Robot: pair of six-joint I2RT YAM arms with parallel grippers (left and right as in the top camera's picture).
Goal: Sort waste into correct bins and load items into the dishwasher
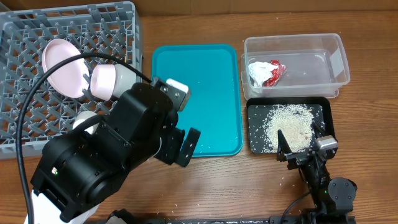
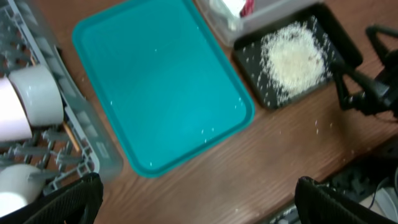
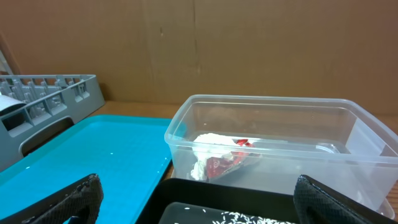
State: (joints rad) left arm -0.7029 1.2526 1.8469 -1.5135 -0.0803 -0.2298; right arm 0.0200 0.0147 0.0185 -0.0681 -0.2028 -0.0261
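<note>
The grey dishwasher rack [image 1: 25,37] at the left holds a pink plate [image 1: 62,65], a pink-and-white cup [image 1: 112,81] and another white cup [image 1: 84,120]. The teal tray [image 1: 205,81] in the middle is bare apart from a few grains. The clear bin [image 1: 326,46] holds crumpled red-and-white wrapper waste [image 1: 266,73]. The black bin [image 1: 258,115] holds a heap of rice [image 1: 287,124]. My left gripper [image 2: 199,202] is open and empty above the table's front, near the tray's near-left corner. My right gripper [image 3: 196,199] is open and empty, well above the black bin's near edge.
Loose rice grains lie on the wooden table [image 1: 261,180] near the black bin. A cardboard wall [image 3: 199,43] stands behind the table. A black cable [image 1: 37,87] arcs over the rack.
</note>
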